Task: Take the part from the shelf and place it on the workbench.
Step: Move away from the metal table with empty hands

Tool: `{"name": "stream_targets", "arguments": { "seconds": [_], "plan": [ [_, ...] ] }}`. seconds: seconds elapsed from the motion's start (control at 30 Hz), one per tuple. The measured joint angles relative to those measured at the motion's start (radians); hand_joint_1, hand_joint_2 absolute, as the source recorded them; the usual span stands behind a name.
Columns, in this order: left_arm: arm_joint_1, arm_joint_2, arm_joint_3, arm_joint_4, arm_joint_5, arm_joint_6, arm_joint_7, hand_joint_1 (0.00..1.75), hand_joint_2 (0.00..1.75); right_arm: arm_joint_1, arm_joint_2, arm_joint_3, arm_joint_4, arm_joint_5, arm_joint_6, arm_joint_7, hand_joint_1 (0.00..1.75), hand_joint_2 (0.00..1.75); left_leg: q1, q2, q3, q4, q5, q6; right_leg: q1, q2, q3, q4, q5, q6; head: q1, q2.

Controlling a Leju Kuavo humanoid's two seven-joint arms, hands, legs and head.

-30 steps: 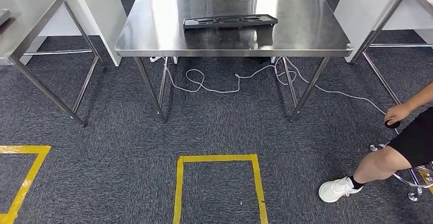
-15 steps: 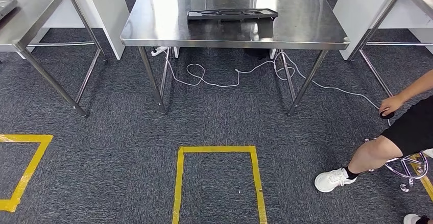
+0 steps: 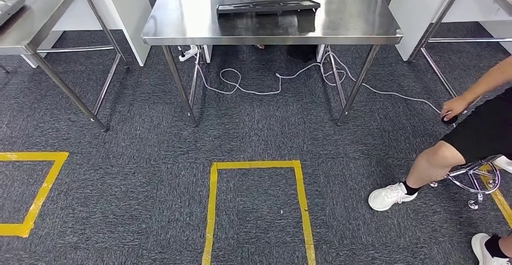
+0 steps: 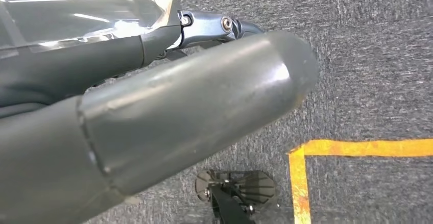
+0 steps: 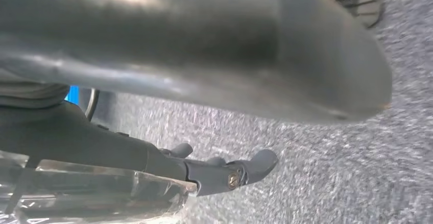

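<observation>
Grey carpet floor, steel furniture, one seated person.

- Workbench (image 3: 362, 23): steel-topped, straight ahead in the head view and well apart from the robot. This is the landmark for the entries below.
- Black tray (image 3: 268, 6): lies on the workbench, near its front edge.
- White cable (image 3: 265, 90): loose on the carpet under the workbench.
- Yellow tape square (image 3: 256, 165): on the floor, on the robot's side of the workbench.
- Person (image 3: 477, 138): on a stool, right of the workbench.
- Left hand (image 4: 153, 117): dark fingers (image 4: 92, 63) open, holding nothing.
- Right hand (image 5: 178, 45): fingers (image 5: 102, 147) likewise open, holding nothing.

Progress, as judged: both hands are empty, and the robot is backing away from the workbench.
</observation>
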State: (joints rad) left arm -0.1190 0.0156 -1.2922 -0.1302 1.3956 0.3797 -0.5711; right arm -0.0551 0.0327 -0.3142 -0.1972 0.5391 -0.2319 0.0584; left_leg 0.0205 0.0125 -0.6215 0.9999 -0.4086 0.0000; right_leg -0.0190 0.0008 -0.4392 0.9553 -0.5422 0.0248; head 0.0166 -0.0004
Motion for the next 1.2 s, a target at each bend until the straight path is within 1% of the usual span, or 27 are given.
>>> {"name": "stream_targets", "arguments": {
  "seconds": [0.03,0.1,0.13,0.17,0.2,0.23,0.3,0.37,0.43,0.5,0.53,0.57,0.63,0.67,0.7,0.73,0.77,0.8,0.83,0.9,0.93,1.0,1.03,1.07,1.13,1.17,1.2],
  "plan": [
    [0.001,0.0,0.0,0.0,0.001,0.001,0.0,0.0,0.0,0.0,0.0,0.001,0.0,0.002,0.0,0.0,0.0,0.0,0.003,-0.002,-0.009,0.022,-0.029,-0.004,-0.003,-0.002,-0.007,-0.001,0.008,-0.015,-0.001,0.0],
    [0.002,0.001,0.0,0.0,0.003,0.001,0.0,0.0,0.0,0.0,-0.001,0.004,0.001,0.004,0.0,0.0,0.0,0.0,0.006,-0.005,-0.043,0.128,-0.129,-0.009,-0.001,-0.006,-0.026,-0.001,0.027,-0.039,-0.004,0.0],
    [0.002,0.0,-0.001,0.0,0.004,0.002,0.0,0.0,0.0,0.0,-0.001,0.005,0.001,0.005,0.0,0.0,0.0,0.0,0.006,-0.006,-0.059,0.196,-0.171,-0.011,0.003,-0.008,-0.035,0.0,0.035,-0.045,-0.005,0.0],
    [0.003,0.0,-0.001,0.0,0.005,0.002,0.0,0.0,0.0,0.001,-0.001,0.006,0.001,0.005,0.0,0.0,0.0,0.0,0.006,-0.006,-0.069,0.255,-0.194,-0.012,0.008,-0.009,-0.043,0.001,0.043,-0.047,-0.005,0.0],
    [0.003,0.0,-0.001,0.0,0.006,0.002,0.0,0.0,0.0,0.001,-0.001,0.006,0.001,0.005,0.0,0.0,0.0,0.0,0.006,-0.006,-0.065,0.286,-0.191,-0.012,0.011,-0.009,-0.051,0.002,0.05,-0.048,-0.005,0.0],
    [0.003,0.0,-0.001,0.0,0.006,0.002,0.0,0.0,0.0,0.001,-0.001,0.006,0.001,0.005,0.0,0.0,0.0,0.0,0.006,-0.006,-0.043,0.279,-0.171,-0.008,0.014,-0.009,-0.059,0.004,0.057,-0.047,-0.005,0.0],
    [0.002,0.001,-0.001,0.0,0.006,0.002,0.0,0.0,0.0,0.001,0.0,0.007,0.001,0.005,0.0,0.0,0.0,0.0,0.002,-0.009,0.045,0.171,-0.119,0.007,0.018,-0.008,-0.072,0.01,0.067,-0.044,-0.006,0.0],
    [0.002,0.003,-0.001,0.0,0.006,0.002,0.0,0.0,0.0,0.001,0.002,0.008,0.001,0.006,0.0,0.0,0.0,0.0,-0.006,-0.012,0.131,0.042,-0.102,0.026,0.023,-0.008,-0.082,0.017,0.076,-0.036,-0.005,0.0],
    [0.001,0.005,-0.001,0.0,0.006,0.002,-0.001,0.0,0.0,-0.001,0.005,0.01,0.001,0.006,0.0,0.001,0.0,0.0,-0.014,-0.011,0.157,-0.011,-0.102,0.037,0.024,-0.009,-0.091,0.02,0.087,-0.023,-0.005,0.0],
    [0.001,0.004,-0.001,0.0,0.008,0.002,-0.001,0.0,0.0,-0.001,0.004,0.013,0.002,0.007,0.0,0.003,0.0,0.0,-0.011,-0.008,0.153,-0.038,-0.092,0.045,0.025,-0.009,-0.106,0.029,0.087,-0.012,-0.005,0.0],
    [0.0,0.004,-0.001,0.0,0.008,0.002,-0.001,0.0,0.0,-0.001,0.004,0.014,0.002,0.007,0.0,0.004,0.0,0.0,-0.008,-0.006,0.148,-0.05,-0.083,0.05,0.026,-0.008,-0.121,0.05,0.069,-0.012,-0.003,0.0],
    [0.0,0.003,-0.001,0.0,0.01,0.003,-0.002,0.0,0.0,-0.001,0.003,0.015,0.002,0.008,0.0,0.006,0.0,0.0,-0.005,-0.004,0.14,-0.06,-0.074,0.052,0.025,-0.006,-0.139,0.089,0.037,-0.014,-0.002,0.0],
    [0.0,0.001,-0.001,0.0,0.014,0.004,-0.003,0.0,0.0,0.0,0.003,0.015,0.002,0.011,0.0,0.01,0.0,0.0,-0.006,-0.002,0.117,-0.059,-0.056,0.053,0.017,-0.004,-0.18,0.206,-0.041,-0.02,0.001,0.0],
    [0.0,0.001,-0.001,0.0,0.015,0.004,-0.003,0.0,0.0,0.0,0.002,0.015,0.002,0.013,0.0,0.012,0.0,0.0,-0.005,-0.001,0.104,-0.057,-0.047,0.05,0.012,-0.004,-0.192,0.264,-0.061,-0.016,0.002,0.0],
    [0.0,0.001,-0.001,0.0,0.015,0.005,-0.003,0.0,0.0,0.001,0.002,0.015,0.002,0.014,0.0,0.012,0.0,0.0,-0.004,0.001,0.091,-0.055,-0.039,0.047,0.008,-0.004,-0.194,0.299,-0.06,-0.004,0.002,0.0],
    [0.0,0.0,-0.001,0.0,0.015,0.005,-0.003,0.0,0.0,0.001,0.001,0.015,0.002,0.015,0.0,0.013,0.0,0.0,-0.003,0.002,0.077,-0.05,-0.031,0.043,0.003,-0.004,-0.18,0.302,-0.039,0.012,0.002,0.0],
    [0.0,0.0,-0.001,0.0,0.015,0.005,-0.003,0.0,0.0,0.001,0.001,0.015,0.002,0.015,-0.001,0.013,0.0,0.0,0.0,0.003,0.062,-0.043,-0.025,0.038,-0.003,-0.004,-0.148,0.268,-0.008,0.029,0.002,0.0],
    [0.0,-0.001,-0.001,0.0,0.015,0.005,-0.003,0.0,0.0,0.0,0.0,0.016,0.002,0.016,-0.001,0.013,0.0,0.0,0.002,0.004,0.049,-0.033,-0.02,0.032,-0.009,-0.004,-0.103,0.202,0.011,0.041,0.002,0.0],
    [0.0,-0.001,-0.001,0.0,0.015,0.005,-0.003,0.0,0.0,0.0,0.001,0.016,0.002,0.016,-0.001,0.013,0.0,0.0,0.003,0.003,0.036,-0.021,-0.016,0.026,-0.009,-0.002,-0.051,0.125,0.013,0.045,0.003,0.0],
    [0.0,-0.001,-0.001,0.0,0.015,0.006,-0.003,0.0,0.0,-0.001,0.001,0.016,0.002,0.016,-0.001,0.013,0.0,0.0,0.0,0.002,0.02,-0.003,-0.008,0.014,-0.003,0.0,0.003,0.026,-0.009,0.036,0.004,0.0],
    [0.0,-0.001,-0.001,0.0,0.015,0.006,-0.003,0.0,0.0,-0.001,0.002,0.016,0.002,0.016,-0.001,0.013,0.0,0.0,0.0,0.002,0.017,0.0,-0.002,0.008,0.002,0.001,0.007,0.015,-0.016,0.028,0.003,0.0],
    [0.002,-0.001,-0.001,0.0,0.016,0.007,-0.003,0.0,0.0,-0.001,0.002,0.016,0.003,0.017,-0.001,0.014,0.0,0.0,0.005,0.0,0.011,0.009,-0.007,-0.001,-0.003,-0.001,-0.008,0.021,-0.008,0.008,-0.001,0.0],
    [0.003,-0.001,-0.001,0.0,0.016,0.007,-0.003,0.0,0.0,-0.001,0.002,0.016,0.003,0.018,-0.001,0.014,0.0,0.0,0.008,-0.001,0.003,0.027,-0.031,-0.005,-0.004,-0.002,-0.016,0.022,0.0,-0.005,-0.002,0.0],
    [0.003,-0.001,-0.001,0.0,0.016,0.007,-0.003,0.0,0.0,-0.001,0.002,0.017,0.003,0.019,-0.001,0.014,0.0,0.0,0.01,-0.003,-0.009,0.062,-0.072,-0.007,-0.005,-0.004,-0.025,0.022,0.009,-0.018,-0.003,0.0],
    [0.004,-0.001,-0.001,0.0,0.018,0.007,-0.004,0.0,0.0,0.0,0.003,0.017,0.003,0.021,-0.001,0.014,0.0,0.0,0.01,-0.005,-0.038,0.179,-0.169,-0.01,0.002,-0.006,-0.044,0.023,0.026,-0.037,-0.005,0.0],
    [0.004,-0.001,-0.001,0.0,0.018,0.007,-0.004,0.0,0.0,0.001,0.004,0.017,0.003,0.021,-0.001,0.014,0.0,0.0,0.009,-0.006,-0.048,0.237,-0.197,-0.01,0.007,-0.006,-0.053,0.025,0.035,-0.041,-0.006,0.0],
    [0.004,-0.001,-0.001,0.0,0.019,0.007,-0.004,0.0,0.0,0.001,0.004,0.017,0.003,0.021,-0.001,0.014,0.0,0.0,0.009,-0.006,-0.048,0.273,-0.202,-0.008,0.011,-0.006,-0.062,0.026,0.043,-0.043,-0.005,0.0]
  ]
}}
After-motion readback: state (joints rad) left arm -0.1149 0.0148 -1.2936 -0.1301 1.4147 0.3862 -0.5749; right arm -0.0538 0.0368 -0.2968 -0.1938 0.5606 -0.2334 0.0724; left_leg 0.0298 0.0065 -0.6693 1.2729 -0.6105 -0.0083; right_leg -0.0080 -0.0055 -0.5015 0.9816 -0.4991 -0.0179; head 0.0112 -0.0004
